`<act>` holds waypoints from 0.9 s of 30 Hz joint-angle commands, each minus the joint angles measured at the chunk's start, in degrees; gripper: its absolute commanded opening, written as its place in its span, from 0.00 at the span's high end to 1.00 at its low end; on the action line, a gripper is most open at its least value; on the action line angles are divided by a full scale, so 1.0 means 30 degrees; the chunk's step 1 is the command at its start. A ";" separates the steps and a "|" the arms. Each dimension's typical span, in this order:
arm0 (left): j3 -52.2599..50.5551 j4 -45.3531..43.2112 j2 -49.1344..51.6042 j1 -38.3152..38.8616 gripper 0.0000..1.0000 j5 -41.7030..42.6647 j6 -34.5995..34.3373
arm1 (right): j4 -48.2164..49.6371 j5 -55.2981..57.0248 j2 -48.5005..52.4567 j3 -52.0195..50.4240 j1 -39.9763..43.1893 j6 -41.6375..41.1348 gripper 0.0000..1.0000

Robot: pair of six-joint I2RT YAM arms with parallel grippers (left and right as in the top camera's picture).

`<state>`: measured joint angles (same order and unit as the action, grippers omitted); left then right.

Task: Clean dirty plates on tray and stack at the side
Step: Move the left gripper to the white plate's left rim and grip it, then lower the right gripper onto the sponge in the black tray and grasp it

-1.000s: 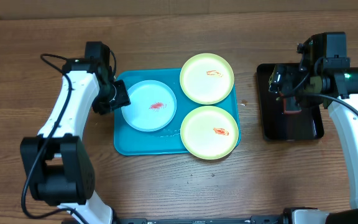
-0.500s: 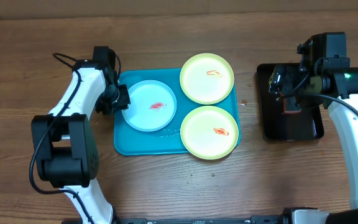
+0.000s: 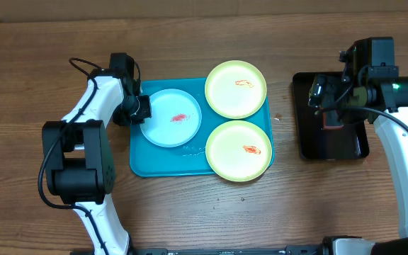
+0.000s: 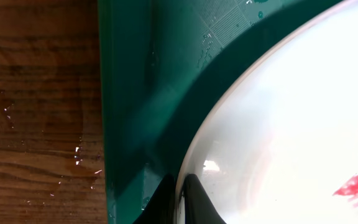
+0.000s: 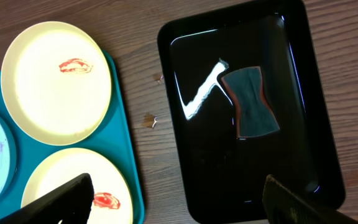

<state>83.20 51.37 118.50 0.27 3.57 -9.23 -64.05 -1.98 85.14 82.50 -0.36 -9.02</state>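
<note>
The turquoise tray (image 3: 163, 164) holds three plates, each with a red smear. The pale blue plate (image 3: 170, 119) lies at its left. One yellow-green plate (image 3: 236, 88) lies at the back right and another (image 3: 238, 150) at the front right. My left gripper (image 3: 139, 110) is at the blue plate's left edge. In the left wrist view its fingers (image 4: 180, 186) are pinched on the rim of the blue plate (image 4: 278, 124), over the tray's floor (image 4: 129, 93). My right gripper (image 3: 326, 98) hovers open and empty over the black tray; its fingers (image 5: 179, 190) are spread wide.
A narrow black tray (image 3: 310, 147) stands right of the turquoise tray, with a dark sponge (image 5: 250, 102) in it. Water drops lie on the wood left of the turquoise tray (image 4: 79, 155). Both yellow-green plates (image 5: 55, 93) (image 5: 73, 180) show in the right wrist view.
My left arm has swung right and its gripper has reached the blue plate's left rim and closed on it. The right arm has not moved.
</note>
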 commanded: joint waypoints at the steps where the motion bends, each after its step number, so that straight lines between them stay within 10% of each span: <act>1: 0.0073 -0.0240 0.0976 -0.0087 0.96 -0.0342 0.0160 | 0.0109 0.0313 -0.0029 0.0488 0.0044 -0.0583 0.14; 27: 0.0073 -0.0138 0.0969 -0.0080 0.96 -0.0350 0.1020 | 0.1843 0.0182 0.7023 0.0488 0.3657 0.5093 0.35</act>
<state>83.31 51.40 118.54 0.23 3.84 -7.25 -59.55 -2.50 105.06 82.56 10.48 3.16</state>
